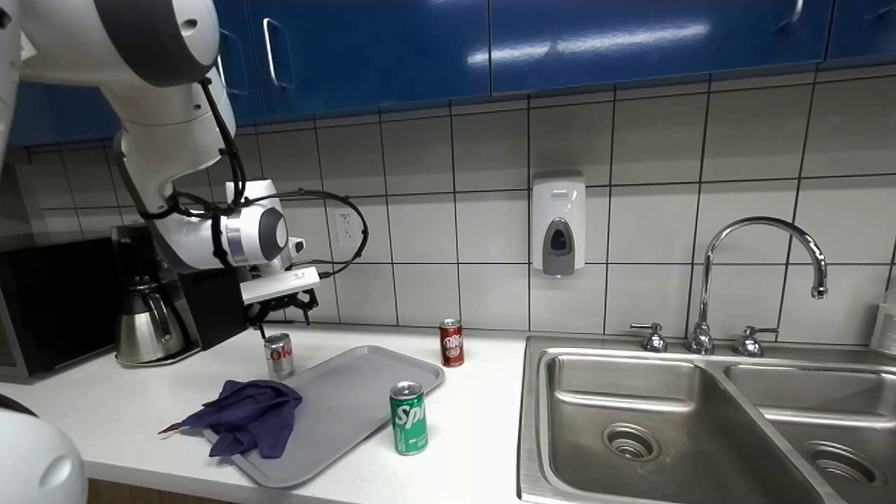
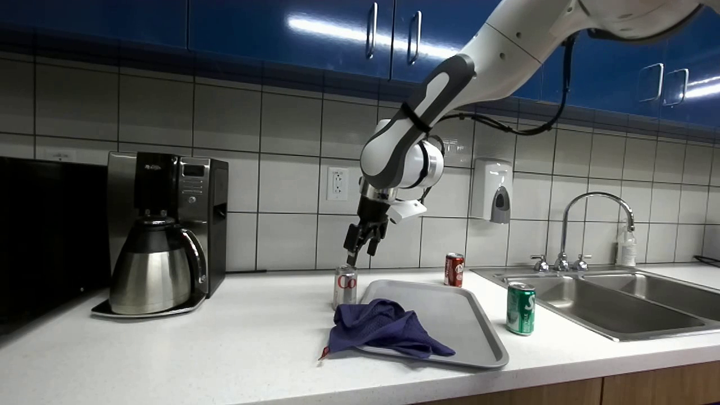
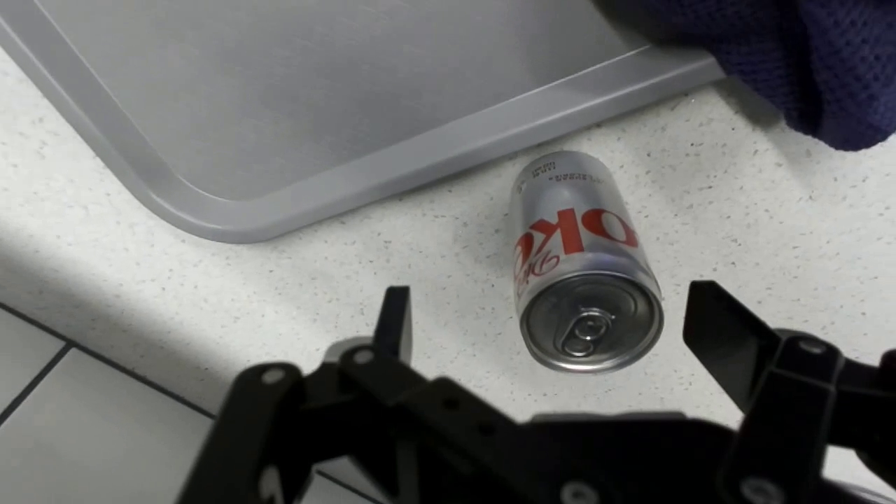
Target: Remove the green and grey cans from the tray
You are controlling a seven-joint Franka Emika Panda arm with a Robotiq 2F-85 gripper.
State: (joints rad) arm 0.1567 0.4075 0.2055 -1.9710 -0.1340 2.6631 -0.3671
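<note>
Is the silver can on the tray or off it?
Off it. In the wrist view, the silver can stands on the counter, just outside the edge of the tray.

"What's under those blue cabinets (image 1: 371, 49)?"

"A white soap dispenser (image 1: 558, 224) on the tiled wall (image 1: 493, 227), near the steel sink (image 1: 532, 420) with its curved faucet (image 1: 703, 308)."

"And on the desk (image 2: 236, 349)?"

"An upright red can (image 1: 451, 343), a crumpled purple cloth (image 2: 388, 329), and a coffee maker (image 2: 194, 208) holding a metal carafe (image 2: 149, 275)."
</note>
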